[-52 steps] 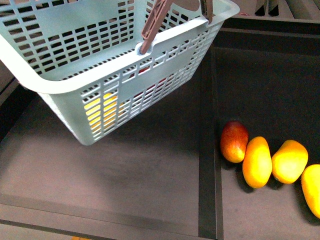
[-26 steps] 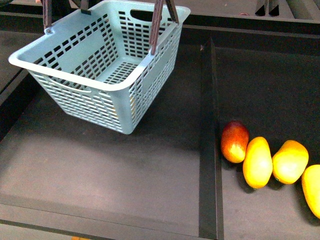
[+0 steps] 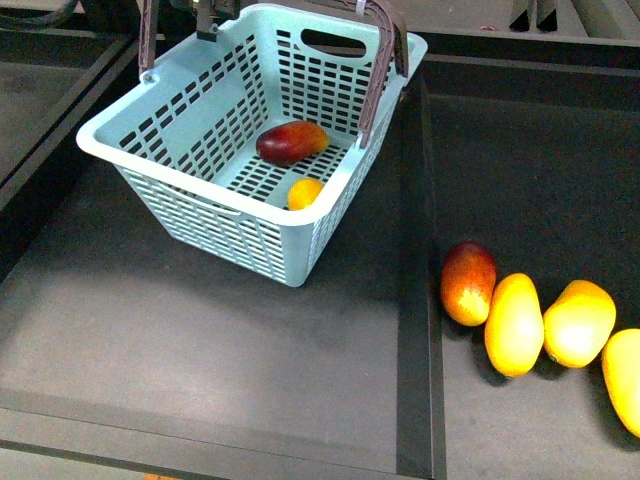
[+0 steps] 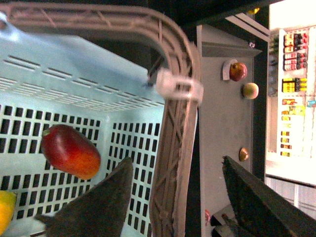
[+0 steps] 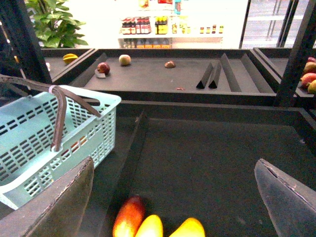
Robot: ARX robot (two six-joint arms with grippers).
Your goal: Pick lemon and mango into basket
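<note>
The light teal basket (image 3: pixel 210 215) stands in the left bay of the dark shelf, its brown handles (image 3: pixel 378 75) raised. Inside it lie the dark red mango (image 3: pixel 291 142) and, nearer the front wall, the small yellow lemon (image 3: pixel 305 193). In the left wrist view the mango (image 4: pixel 69 150) rests on the slotted floor and the lemon (image 4: pixel 6 210) shows at the frame's edge. My left gripper (image 4: pixel 177 160) is open, with one brown handle (image 4: pixel 173 163) running between its fingers. My right gripper (image 5: pixel 174 162) hangs open and empty above the right bay.
A raised divider (image 3: pixel 415 260) splits the two bays. In the right bay lie a red-and-yellow fruit (image 3: pixel 468 283) and three yellow-orange elongated fruits (image 3: pixel 514 323). The right wrist view shows further shelves with fruit (image 5: pixel 125 59) behind.
The basket, earlier lifted and tilted close to the camera, has moved back and down into the left bay. The mango and lemon now show inside it.
</note>
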